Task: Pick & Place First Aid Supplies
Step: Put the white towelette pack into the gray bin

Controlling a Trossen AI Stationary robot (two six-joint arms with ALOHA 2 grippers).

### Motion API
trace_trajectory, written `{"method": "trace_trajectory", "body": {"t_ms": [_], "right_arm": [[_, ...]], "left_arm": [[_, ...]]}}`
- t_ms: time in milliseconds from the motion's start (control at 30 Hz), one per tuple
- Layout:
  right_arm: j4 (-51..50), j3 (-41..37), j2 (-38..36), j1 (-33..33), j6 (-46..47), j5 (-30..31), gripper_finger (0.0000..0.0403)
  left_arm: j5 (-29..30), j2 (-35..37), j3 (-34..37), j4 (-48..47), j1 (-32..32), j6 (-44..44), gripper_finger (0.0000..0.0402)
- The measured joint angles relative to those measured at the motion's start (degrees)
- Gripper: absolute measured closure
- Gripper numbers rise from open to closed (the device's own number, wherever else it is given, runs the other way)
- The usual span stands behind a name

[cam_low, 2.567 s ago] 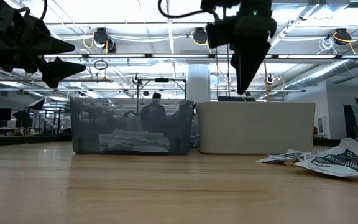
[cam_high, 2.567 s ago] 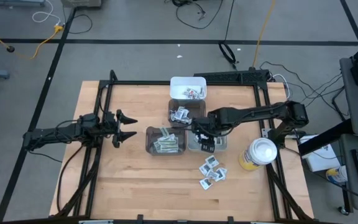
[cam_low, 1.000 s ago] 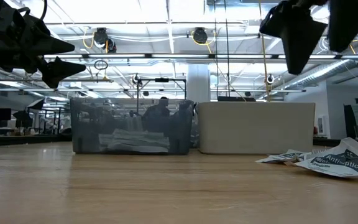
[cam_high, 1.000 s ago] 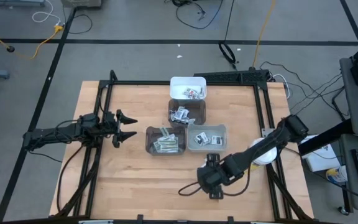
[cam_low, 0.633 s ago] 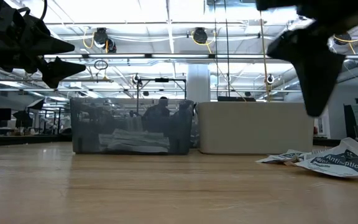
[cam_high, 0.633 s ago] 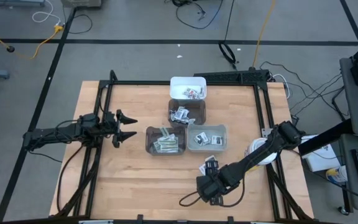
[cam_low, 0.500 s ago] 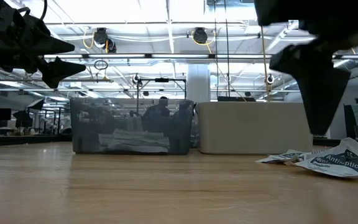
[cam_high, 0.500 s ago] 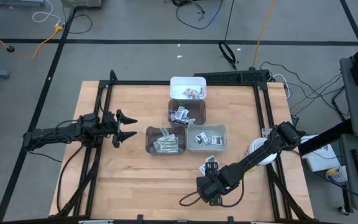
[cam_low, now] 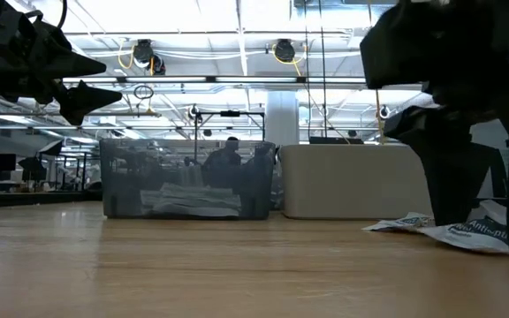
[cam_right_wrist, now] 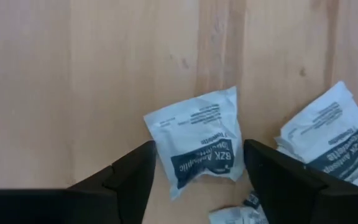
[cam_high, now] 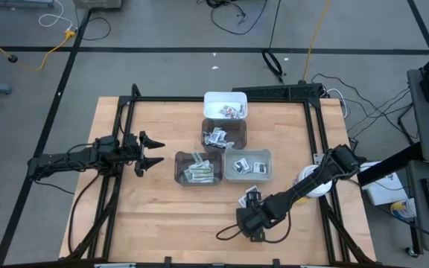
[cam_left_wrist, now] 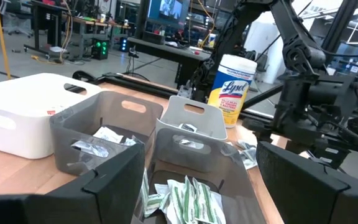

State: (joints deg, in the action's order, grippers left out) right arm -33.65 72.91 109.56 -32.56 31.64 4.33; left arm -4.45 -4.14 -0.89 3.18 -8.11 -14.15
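Note:
The first aid supplies left loose are white sachets with dark print (cam_right_wrist: 197, 146), lying flat on the wooden table near its right front (cam_high: 252, 196), (cam_low: 467, 231). My right gripper (cam_right_wrist: 194, 186) points steeply down over them, open, one finger on either side of one sachet. It also shows low over the pile in the high view (cam_high: 247, 221) and the low view (cam_low: 489, 212). I cannot tell whether a fingertip touches the sachet. My left gripper (cam_high: 149, 151) waits open at the table's left, level, well above the wood (cam_low: 113, 78).
Bins stand mid-table: a white one (cam_high: 226, 104) farthest, a grey one with sachets (cam_high: 224, 135), a grey one with strip wrappers (cam_high: 197, 168) and a pale one (cam_high: 248, 164). A yellow canister (cam_high: 313, 183) stands at the right, behind my right arm. Bare wood lies to the near left.
My right gripper has sunk from well above the table to just over the loose sachets at the near right, still pointing steeply down. The sachets lie where they were.

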Motion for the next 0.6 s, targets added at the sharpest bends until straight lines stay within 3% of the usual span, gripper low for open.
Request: {"method": "trace_trajectory", "body": {"t_ms": [467,600], "right_arm": [[2.2,-1.2,-0.1,0.0,-2.5,-1.7,0.0356],[2.2,-1.2,-0.1,0.0,-2.7,-1.8,0.0389]], "left_arm": [[0.0,0.0,0.0,0.0,0.0,0.0,0.0091],[0.0,0.0,0.0,0.0,0.0,0.0,0.0091]]}}
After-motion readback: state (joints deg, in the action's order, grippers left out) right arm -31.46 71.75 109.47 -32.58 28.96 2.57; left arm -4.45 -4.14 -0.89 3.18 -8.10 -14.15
